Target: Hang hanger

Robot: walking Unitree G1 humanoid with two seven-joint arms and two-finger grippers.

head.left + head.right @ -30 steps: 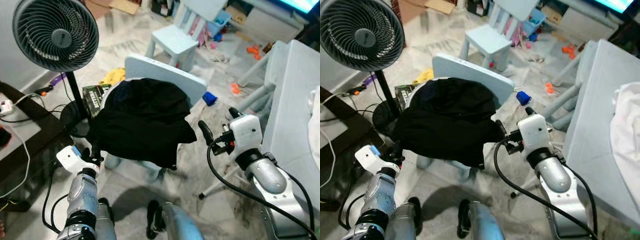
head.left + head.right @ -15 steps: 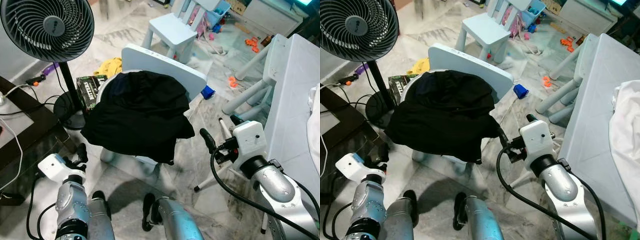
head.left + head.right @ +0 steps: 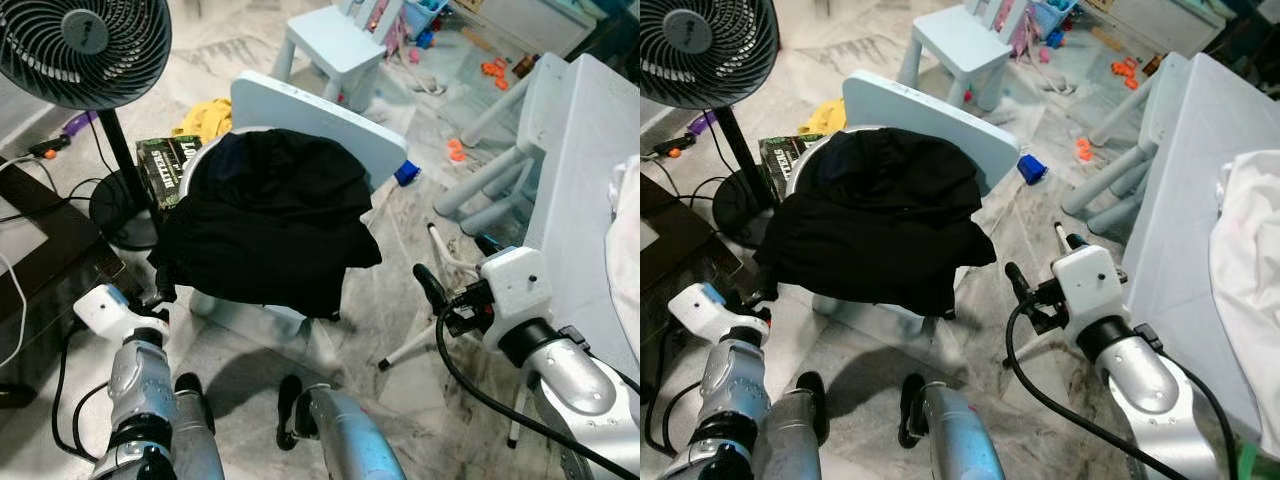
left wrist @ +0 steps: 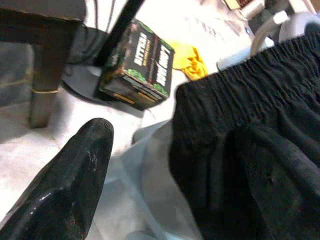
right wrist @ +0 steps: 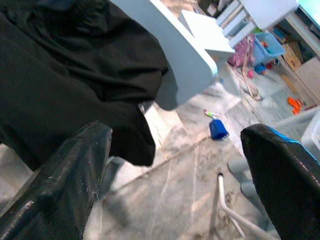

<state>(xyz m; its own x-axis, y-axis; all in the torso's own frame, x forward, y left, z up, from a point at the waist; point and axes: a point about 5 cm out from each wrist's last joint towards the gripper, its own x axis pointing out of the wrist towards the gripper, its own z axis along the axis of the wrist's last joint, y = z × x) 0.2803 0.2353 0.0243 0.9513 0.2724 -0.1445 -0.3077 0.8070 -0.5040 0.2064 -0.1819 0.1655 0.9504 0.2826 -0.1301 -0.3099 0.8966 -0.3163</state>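
A dark box (image 4: 137,70) with green trim, lying on the floor beside the fan stand (image 3: 125,190), carries pale block lettering across one of its faces; the words are too blurred to read with certainty. In the head views the same box shows pale print that cannot be read.

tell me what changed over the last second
The right end effector, open and empty, has drawn back from the edge of the black garment toward the robot. The left end effector has dropped slightly, still low by the garment's left edge. Nothing was grasped or let go. The garment stays draped on the light blue chair; the remaining shift is camera motion.
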